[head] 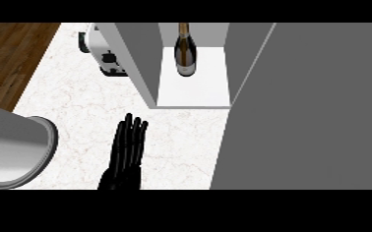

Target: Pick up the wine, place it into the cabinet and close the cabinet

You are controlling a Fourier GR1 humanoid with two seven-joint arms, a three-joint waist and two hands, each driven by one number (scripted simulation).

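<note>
The wine bottle (pixel 185 54), dark with a pale lower part, stands on the white shelf (pixel 200 91) inside the open cabinet at the top middle. The cabinet's grey left wall (pixel 138 54) flanks it. A big grey door panel (pixel 298 108) covers the whole right side of the view. My left hand (pixel 127 152) shows low and left of centre, black, fingers straight and pointing up, apart from the cabinet and holding nothing. My right hand does not show; anything behind the door panel is hidden.
A white and black appliance (pixel 105 54) stands on the marble counter (pixel 80 108) just left of the cabinet wall. A large grey rounded object (pixel 22 147) enters from the left edge. Wooden floor (pixel 22 49) lies beyond the counter's far left edge.
</note>
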